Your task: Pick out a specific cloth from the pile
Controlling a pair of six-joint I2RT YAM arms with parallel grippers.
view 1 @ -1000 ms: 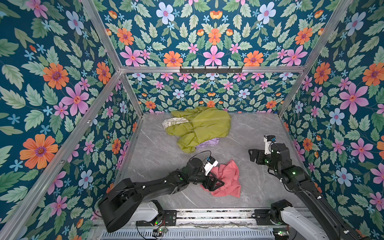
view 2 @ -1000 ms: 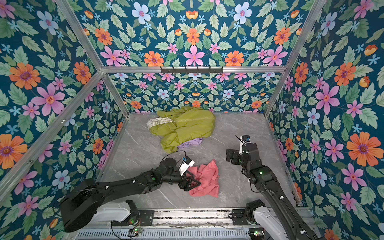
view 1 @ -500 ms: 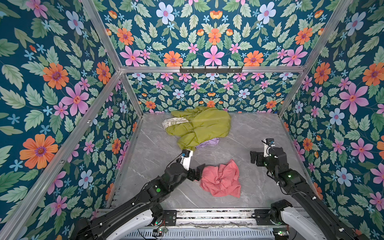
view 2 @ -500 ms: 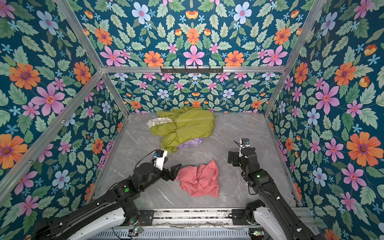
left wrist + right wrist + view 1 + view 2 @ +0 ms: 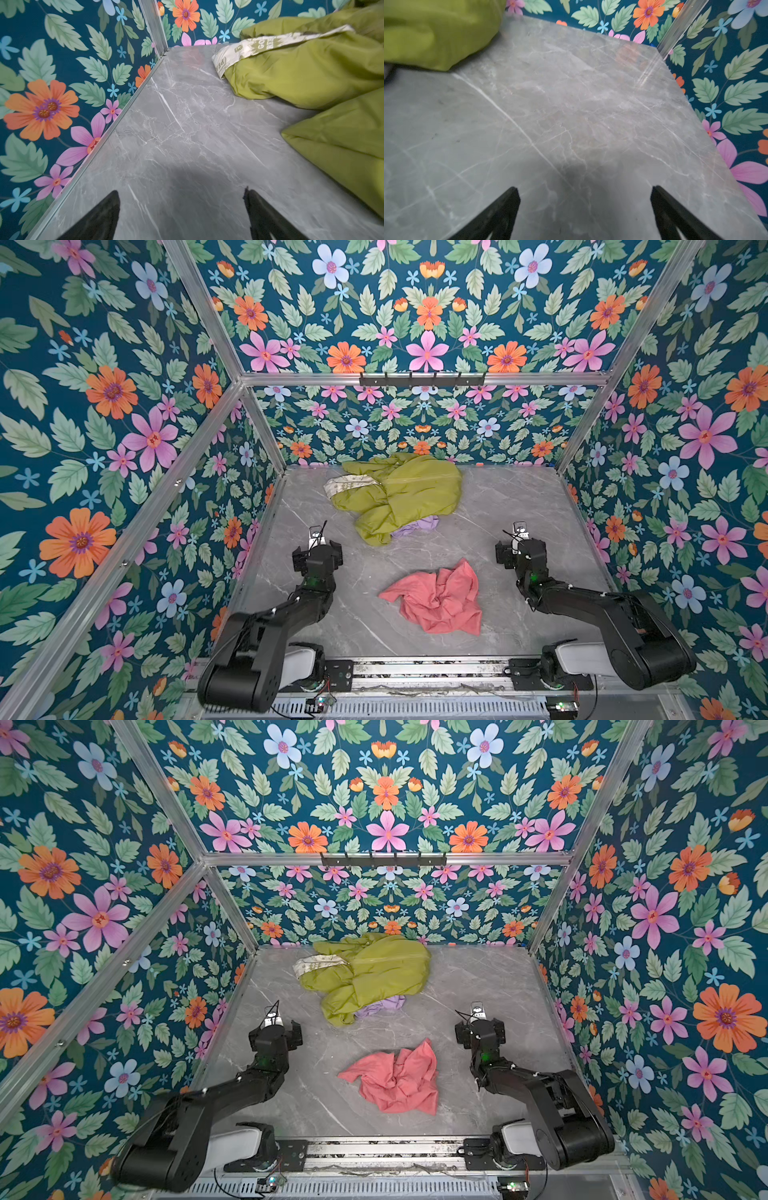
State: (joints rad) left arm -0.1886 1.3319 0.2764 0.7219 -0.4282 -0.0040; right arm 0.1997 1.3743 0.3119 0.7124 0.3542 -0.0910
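Note:
The salmon-pink cloth point(image 5: 436, 601) point(image 5: 395, 1079) lies crumpled by itself on the grey marble table, near the front and apart from the pile. The pile point(image 5: 403, 493) point(image 5: 370, 969) sits at the back, mostly an olive-green garment point(image 5: 311, 72) point(image 5: 436, 31) with a cream patterned piece point(image 5: 259, 44) and a small lilac piece point(image 5: 417, 526). My left gripper point(image 5: 318, 548) point(image 5: 276, 1029) point(image 5: 181, 190) stands open and empty, left of the cloth. On the cloth's right, my right gripper point(image 5: 519, 549) point(image 5: 480, 1029) point(image 5: 584, 187) is also open and empty. Neither touches any fabric.
Floral walls close in the table point(image 5: 519, 506) on three sides, with metal frame posts at the back corners. A black hook bar point(image 5: 422, 379) hangs on the back wall. A metal rail point(image 5: 415, 670) with the arm bases runs along the front edge.
My left gripper has drawn away from the pink cloth to the left and back, leaving the cloth lying on the table. The right arm has lowered its gripper.

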